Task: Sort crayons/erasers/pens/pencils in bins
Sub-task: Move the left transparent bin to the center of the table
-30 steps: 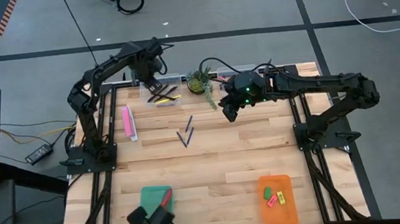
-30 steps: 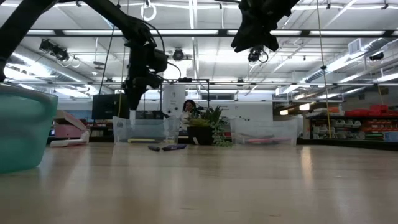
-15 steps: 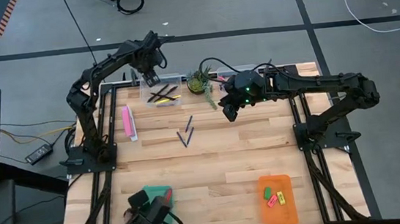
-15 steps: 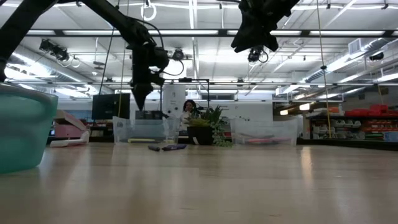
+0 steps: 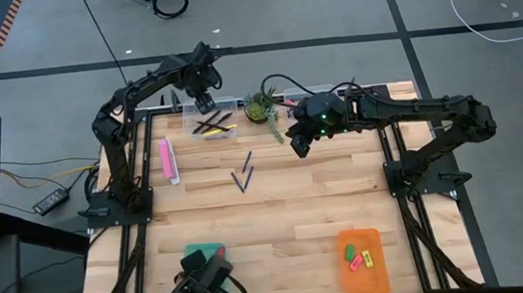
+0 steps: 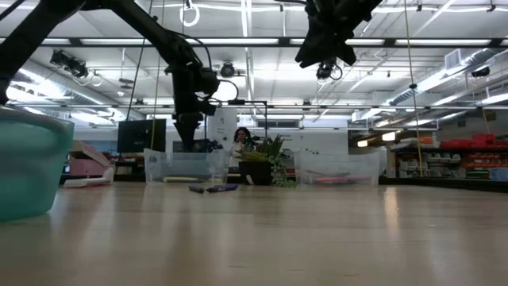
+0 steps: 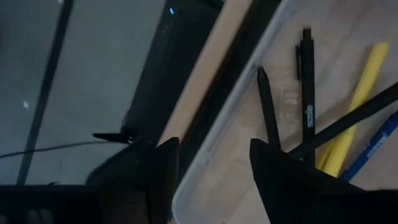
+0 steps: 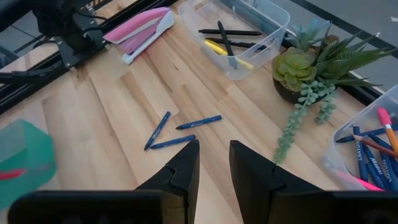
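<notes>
Pale wood table [image 5: 287, 211] under warehouse lights, and the left gripper [image 5: 205, 102] hangs over the clear bin [image 5: 213, 122] at the far edge, fingers half open and holding nothing. The right gripper [image 5: 297, 148] hovers by the potted plant [image 5: 260, 106], fingers parted a little, also bare. 3 blue pens [image 5: 243, 172] lie loose mid-table, slim short sticks, 2 side by side, 1 angled. Best play now, I reckon: lift the left arm clear of the bin's rim, descend square over 1 pen, and pinch across its middle.
</notes>
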{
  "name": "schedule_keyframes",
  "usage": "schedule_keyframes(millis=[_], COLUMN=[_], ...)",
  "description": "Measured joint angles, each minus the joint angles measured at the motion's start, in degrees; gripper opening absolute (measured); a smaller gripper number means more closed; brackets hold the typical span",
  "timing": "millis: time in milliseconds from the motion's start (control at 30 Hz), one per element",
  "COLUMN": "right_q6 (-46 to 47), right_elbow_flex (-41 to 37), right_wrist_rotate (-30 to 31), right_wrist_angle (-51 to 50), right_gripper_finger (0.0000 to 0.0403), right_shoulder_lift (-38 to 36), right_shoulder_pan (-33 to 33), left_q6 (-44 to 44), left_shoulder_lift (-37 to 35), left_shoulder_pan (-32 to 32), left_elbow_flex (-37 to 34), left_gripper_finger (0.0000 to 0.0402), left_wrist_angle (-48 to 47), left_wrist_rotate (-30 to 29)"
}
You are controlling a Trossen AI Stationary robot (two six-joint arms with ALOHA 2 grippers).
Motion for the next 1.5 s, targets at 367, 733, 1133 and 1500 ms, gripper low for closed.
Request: schedule_keyframes(millis=[367, 733, 1133, 1500], right_q6=[-0.4, -1.0, -2.3, -3.3], right_elbow_flex=[0.0, 0.0, 0.0, 0.0], right_wrist_rotate=[0.0, 0.0, 0.0, 0.0], right_wrist_angle=[0.0, 0.0, 0.0, 0.0], right_gripper_finger=[0.0095, 0.0095, 0.0095, 0.0095], right_shoulder_lift=[0.0, 0.0, 0.0, 0.0], right_shoulder_pan=[-0.9, -1.6, -2.0, -2.2], left_q6=[-1.4, -2.6, -2.0, 0.7], left_shoulder_lift=[2.1, 2.1, 1.8, 2.8], left_shoulder_pan=[-2.3, -3.4, -2.7, -2.1], left_elbow_flex=[0.0, 0.0, 5.9, 5.8], left_gripper_finger=[0.0195, 0.0129, 0.0123, 0.0236], left_wrist_angle=[-0.7, -2.8, -1.0, 0.5], left_wrist_rotate=[-1.6, -1.5, -6.6, -2.4])
